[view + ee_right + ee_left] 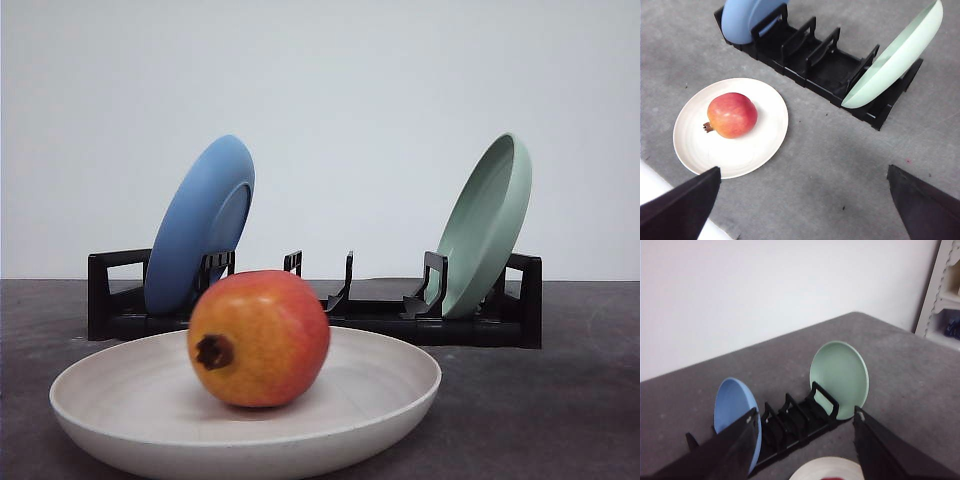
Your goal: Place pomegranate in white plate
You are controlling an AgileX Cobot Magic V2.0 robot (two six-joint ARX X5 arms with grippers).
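The pomegranate [260, 338] lies on its side in the middle of the white plate [400, 385], with its dark calyx pointing left in the front view. The right wrist view looks down on the pomegranate [732, 115] resting on the plate [752, 150]. My right gripper [804, 170] hangs high above the table, to one side of the plate, open and holding nothing. My left gripper [805, 415] is also open and holds nothing. It is raised above the plate [832, 466], whose edge shows between its fingers.
A black dish rack [370, 315] stands behind the plate. It holds a blue plate [200, 225] on the left and a pale green plate [490, 225] on the right, both upright. Bare grey tabletop [840, 165] lies right of the white plate.
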